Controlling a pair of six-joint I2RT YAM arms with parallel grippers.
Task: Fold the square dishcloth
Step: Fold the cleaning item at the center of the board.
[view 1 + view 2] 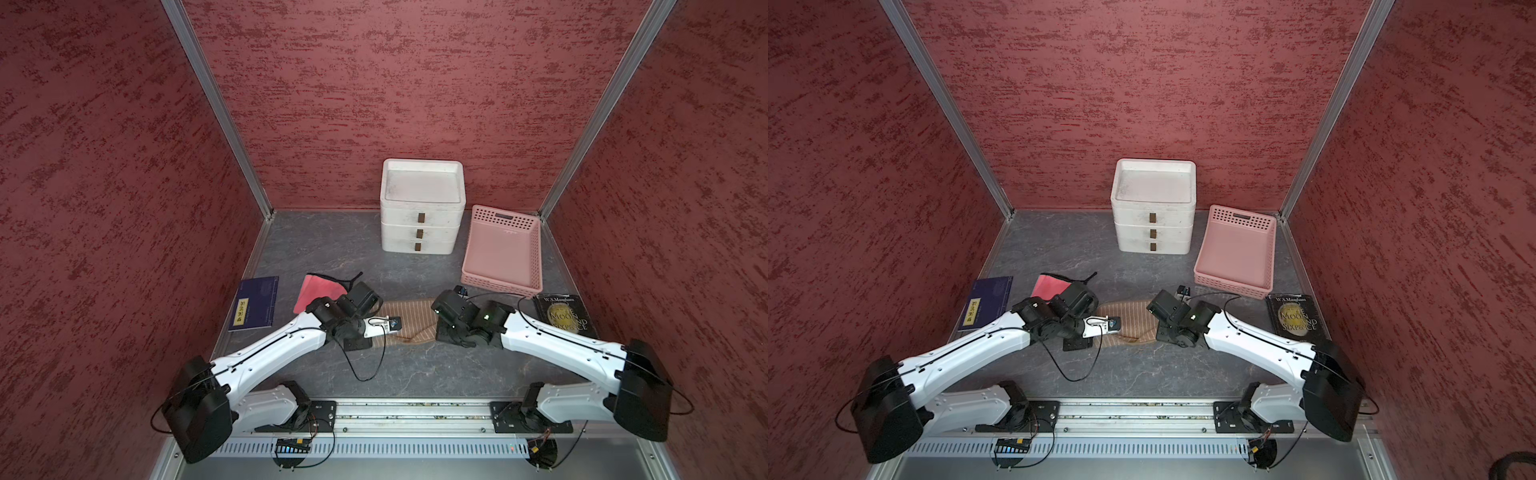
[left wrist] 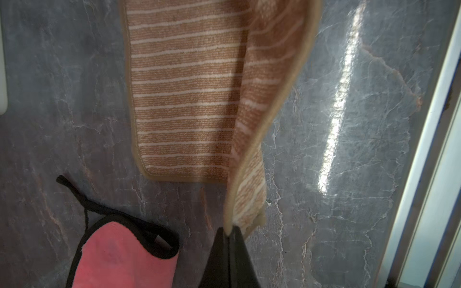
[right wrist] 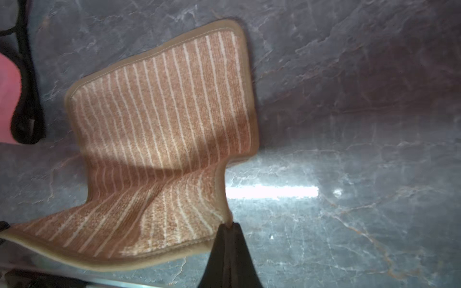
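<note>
Top views are both showing the metal rail (image 1: 415, 415) running along the lower edge of the frame, with two white arms (image 1: 270, 353) leaning inward from it over the grey marbled table (image 1: 415, 374). Just beyond, at the centre of the frame, the striped brown dishcloth (image 1: 409, 318) is lying between the two wrists, its far part resting flat on the table and its near edge standing raised. The left wrist view is showing the left gripper (image 2: 228, 230) pinching one near corner of the dishcloth, jaws clamped tight on the hem, with the fabric curling up toward it. The right wrist view is showing the right gripper (image 3: 228, 225) clenching the other near corner, the cloth sagging in a wrinkled sweep behind the raised edge. Left of centre, a red cloth (image 1: 311, 291) with black trim is lying just past the left wrist, partly hidden by it, and a blue book (image 1: 254, 303) is sitting near the table's left edge. At the right, a dark book (image 1: 565, 313) is lying beside the right arm. Farther back, a pink basket (image 1: 505, 218) is sitting right of centre, and a white drawer unit (image 1: 422, 208) is standing beside it against the red back wall (image 1: 395, 83).
</note>
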